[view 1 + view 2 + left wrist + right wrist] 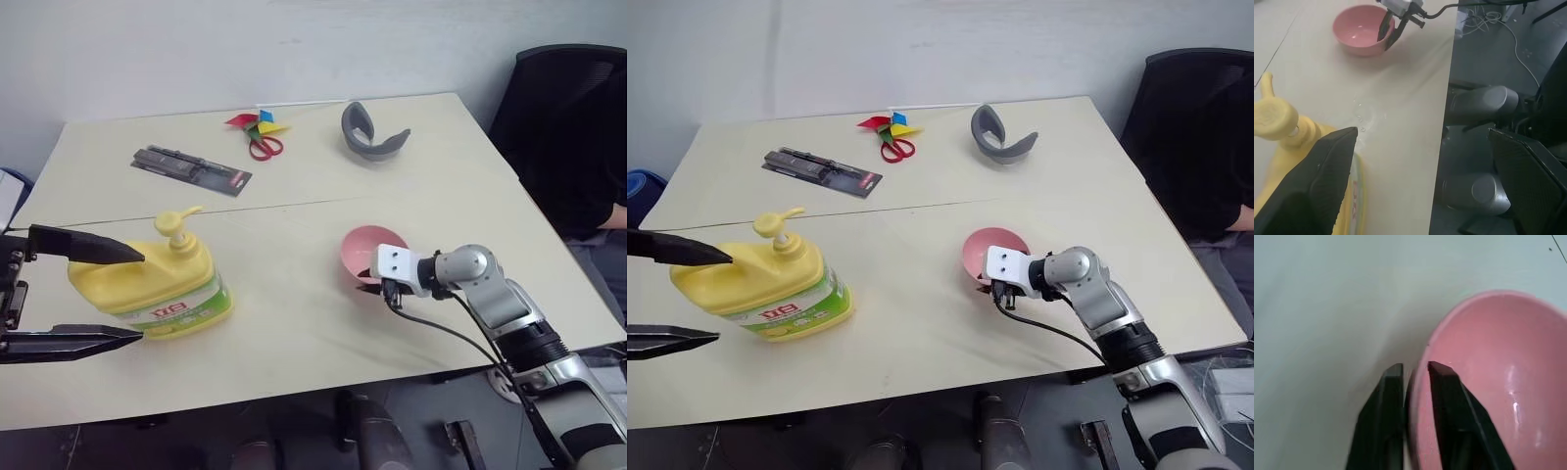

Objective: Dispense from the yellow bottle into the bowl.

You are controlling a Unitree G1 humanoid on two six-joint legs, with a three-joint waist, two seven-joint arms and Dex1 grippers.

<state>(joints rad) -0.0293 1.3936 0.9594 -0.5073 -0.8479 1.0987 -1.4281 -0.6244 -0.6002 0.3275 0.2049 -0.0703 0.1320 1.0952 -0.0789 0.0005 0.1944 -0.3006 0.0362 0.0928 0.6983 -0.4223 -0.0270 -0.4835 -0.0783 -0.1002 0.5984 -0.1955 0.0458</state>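
1. From the head I see the left gripper [93, 294] spread wide at lower left beside the yellow bottle [157, 284].
2. My right wrist camera adds: the right gripper [1414, 369] narrowly straddles the bowl [1498, 382] rim, right of centre.

Table [294, 323]: yellow bottle [157, 284] on near-left part, bowl [370, 252] to its right, well apart. Far side: flat packaged tool, prob. a knife [191, 168], at left; scissors [263, 145] w/ paper pinwheel [257, 122] just behind, mid; curved band [370, 133] right of them. Chair [568, 127] beyond table's right edge.
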